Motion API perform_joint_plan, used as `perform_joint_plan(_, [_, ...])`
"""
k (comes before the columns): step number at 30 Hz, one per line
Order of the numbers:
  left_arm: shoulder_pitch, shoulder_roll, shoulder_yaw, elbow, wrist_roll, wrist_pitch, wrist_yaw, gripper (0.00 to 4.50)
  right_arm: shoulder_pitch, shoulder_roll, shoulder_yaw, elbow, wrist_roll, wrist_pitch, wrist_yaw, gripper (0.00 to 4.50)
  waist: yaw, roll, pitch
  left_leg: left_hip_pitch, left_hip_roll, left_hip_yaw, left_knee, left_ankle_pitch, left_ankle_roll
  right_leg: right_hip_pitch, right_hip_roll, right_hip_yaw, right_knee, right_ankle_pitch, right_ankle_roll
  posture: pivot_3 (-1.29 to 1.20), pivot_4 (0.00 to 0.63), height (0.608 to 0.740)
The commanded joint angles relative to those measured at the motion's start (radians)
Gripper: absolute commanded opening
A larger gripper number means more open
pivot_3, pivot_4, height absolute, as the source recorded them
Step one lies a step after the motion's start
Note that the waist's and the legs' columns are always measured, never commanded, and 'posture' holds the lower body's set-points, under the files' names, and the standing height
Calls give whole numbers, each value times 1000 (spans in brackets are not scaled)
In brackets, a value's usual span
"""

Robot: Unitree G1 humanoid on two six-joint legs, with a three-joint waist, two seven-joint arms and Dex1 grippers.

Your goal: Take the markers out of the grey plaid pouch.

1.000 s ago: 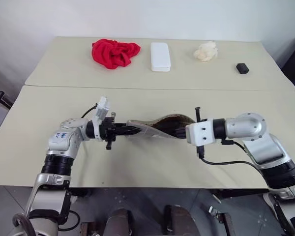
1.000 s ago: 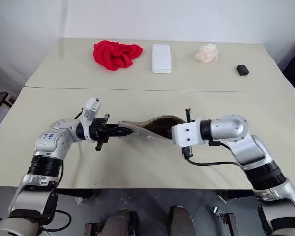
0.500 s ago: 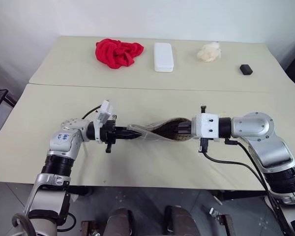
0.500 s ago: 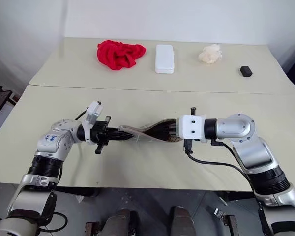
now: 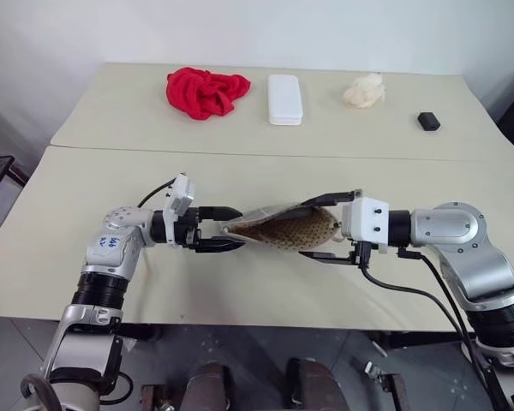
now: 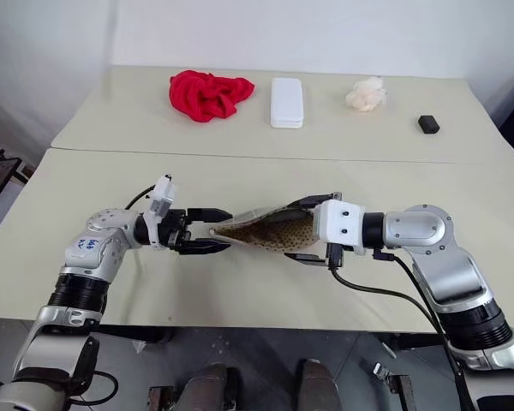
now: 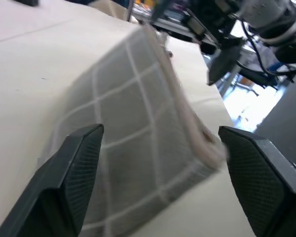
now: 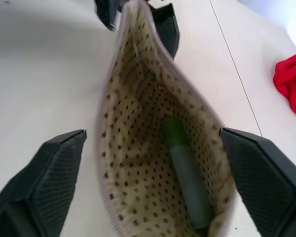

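Both claws stand spread wide, and the grey plaid pouch (image 5: 283,227) lies on the near table (image 5: 60,248) between them, gripped by neither. The left gripper (image 5: 225,229) brackets the pouch's left end, fingers apart above and below it; the right gripper (image 5: 328,228) brackets the right end the same way, jaws released.

The head views give the pouch side-on, its brown dotted lining showing through the gaping mouth. The right wrist view looks straight down that mouth: a green marker (image 8: 186,172) lies lengthwise inside against the lining, and the left gripper's dark fingers sit at the pouch's far end. The left wrist view offers the outside instead, grey fabric with white grid lines bulging between its two fingers (image 7: 74,170).

Open tabletop lies all round the pouch, front edge near, seam to the far table (image 5: 111,94) well behind. Back there, well apart: a red cloth (image 5: 204,91), a white case (image 5: 284,98), a pale crumpled wad (image 5: 364,89) and a small black block (image 5: 427,121).
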Motion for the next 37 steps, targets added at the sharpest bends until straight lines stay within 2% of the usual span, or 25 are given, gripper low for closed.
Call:
perform_joint_plan(1, [-1,-6,16,13,10,-53,8,3828,-12,0,-18,-38,5,-5,-8,4500,0,0,0,0,0,0,0,0,0,0,0,0,0,0,0,0,150,740])
perform_joint_plan(3, [-3,-8,17,27,18,-82,12,3828,-15,-3,-20,-39,5,-4,-8,4500,0,0,0,0,0,0,0,0,0,0,0,0,0,0,0,0,150,740])
perform_joint_plan(6, [-13,-13,14,65,40,-153,19,3249,-22,-5,-23,-35,4,-3,-9,4500,0,0,0,0,0,0,0,0,0,0,0,0,0,0,0,0,150,740])
perform_joint_plan(13, [-10,-15,28,76,31,-157,26,1059,-7,-12,-33,-43,1,-4,-17,4500,0,0,0,0,0,0,0,0,0,0,0,0,0,0,0,0,150,740])
perform_joint_plan(17, [-11,19,69,50,31,-153,66,1059,20,-13,-59,-42,20,-6,-22,4500,0,0,0,0,0,0,0,0,0,0,0,0,0,0,0,0,150,740])
perform_joint_plan(20, [16,78,118,-6,33,-141,115,1643,64,3,-114,-38,82,17,-37,4500,-1,0,0,0,0,0,0,0,0,0,0,0,0,0,0,0,150,740])
perform_joint_plan(24, [100,161,173,-50,92,-199,221,2842,138,16,-200,-49,205,97,-48,4500,-1,0,0,0,0,0,-1,0,0,0,0,0,0,0,0,0,150,740])
perform_joint_plan(26, [152,194,196,-71,100,-223,236,2842,167,31,-236,-46,237,119,-77,4500,-3,0,0,1,0,0,-1,0,0,0,0,0,0,0,0,0,150,740])
perform_joint_plan(28, [218,218,228,-115,71,-216,227,2842,212,26,-260,-19,213,72,-75,4500,-2,0,0,1,0,0,-1,0,0,0,0,0,0,0,0,0,150,740])
perform_joint_plan(31, [346,242,271,-180,107,-241,295,2842,326,34,-305,20,213,-40,-26,4500,5,-1,0,1,0,0,-1,0,1,0,0,0,-1,0,0,0,150,740])
perform_joint_plan(33, [397,238,291,-189,137,-251,370,2842,384,70,-324,47,218,-114,-26,4500,9,-1,0,1,0,0,-1,-1,1,1,-1,0,-2,0,0,0,150,740])
perform_joint_plan(37, [435,194,327,-237,119,-251,464,2842,425,129,-354,119,192,-120,-132,4500,10,-1,0,1,0,0,0,-1,1,1,-1,0,0,0,0,0,150,740])
